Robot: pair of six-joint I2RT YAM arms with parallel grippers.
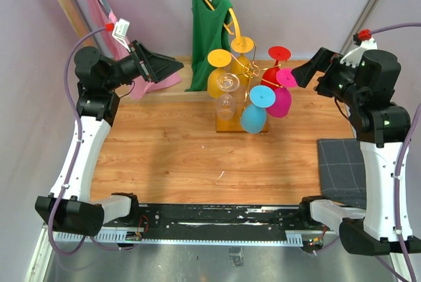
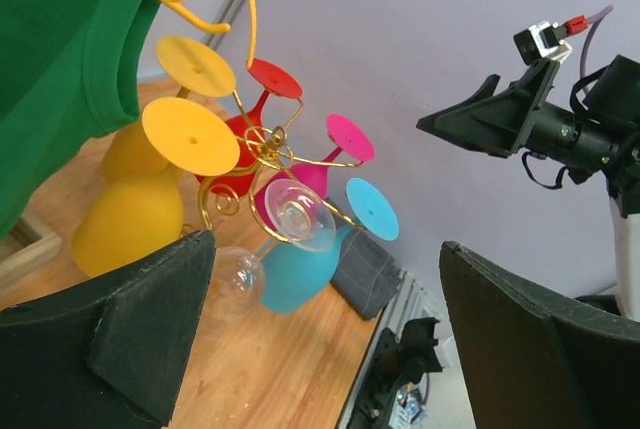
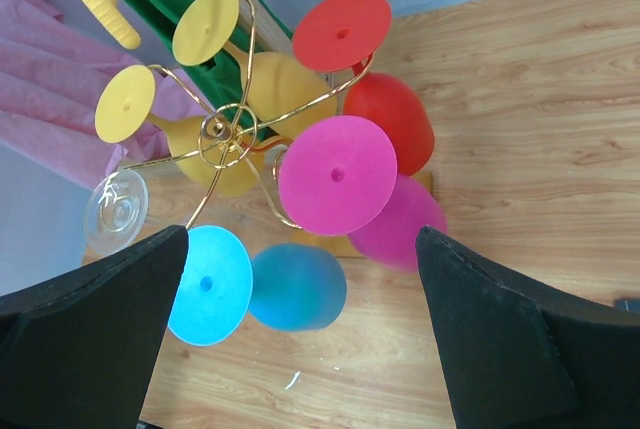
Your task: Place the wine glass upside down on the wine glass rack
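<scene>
Wine glass point(image 1: 226, 95) hangs inverted on the wine glass rack point(image 1: 248, 71), which stands near the middle of the tabletop's far edge. Toward the far left corner I note the left gripper point(image 1: 168, 66) raised, fingers spread wide, holding nothing. The glass is on the rack's left side: clear and colourless, long axis close to vertical, foot up in a curled wire arm, bowl down. Coloured glasses point(image 1: 263, 108) occupy the other arms. Toward the far right corner, the right gripper point(image 1: 304, 75) likewise gapes empty.

Clear wine glass point(image 1: 225, 103) hangs inverted on gold rack point(image 1: 248, 73).
</scene>
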